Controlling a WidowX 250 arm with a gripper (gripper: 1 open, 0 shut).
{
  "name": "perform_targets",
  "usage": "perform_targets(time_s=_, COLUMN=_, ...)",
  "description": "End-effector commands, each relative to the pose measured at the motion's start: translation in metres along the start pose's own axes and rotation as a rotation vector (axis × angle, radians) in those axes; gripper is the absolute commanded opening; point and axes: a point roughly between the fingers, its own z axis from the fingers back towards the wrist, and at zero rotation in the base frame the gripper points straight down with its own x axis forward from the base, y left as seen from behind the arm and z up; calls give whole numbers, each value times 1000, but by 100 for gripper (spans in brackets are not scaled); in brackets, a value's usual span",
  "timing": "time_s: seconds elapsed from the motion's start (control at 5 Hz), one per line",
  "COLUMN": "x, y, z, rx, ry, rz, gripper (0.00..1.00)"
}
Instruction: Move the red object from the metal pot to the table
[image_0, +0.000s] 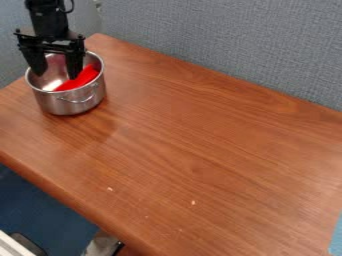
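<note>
The metal pot (67, 98) stands near the table's (201, 140) far left corner. Inside it, on the right side, lies the red object (86, 75), tilted against the wall. My black gripper (52, 60) hangs straight down over the pot's left half with its fingers spread open. The fingertips dip to about rim level, with one finger (30, 58) at the pot's left edge and the other over the red object. Nothing is held between them.
A grey textured wall (241, 40) runs behind the table. The wooden top stretches to the right and toward the front, where its edge drops off to a blue floor (34, 215).
</note>
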Motion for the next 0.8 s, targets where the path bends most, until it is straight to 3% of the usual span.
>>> perform_targets(time_s=0.0, x=11, y=5, z=15, rx=26, ry=-56, rz=2, gripper=100)
perform_targets(time_s=0.6, x=17, y=6, z=11, rx=32, ry=-55, rz=8, gripper=100)
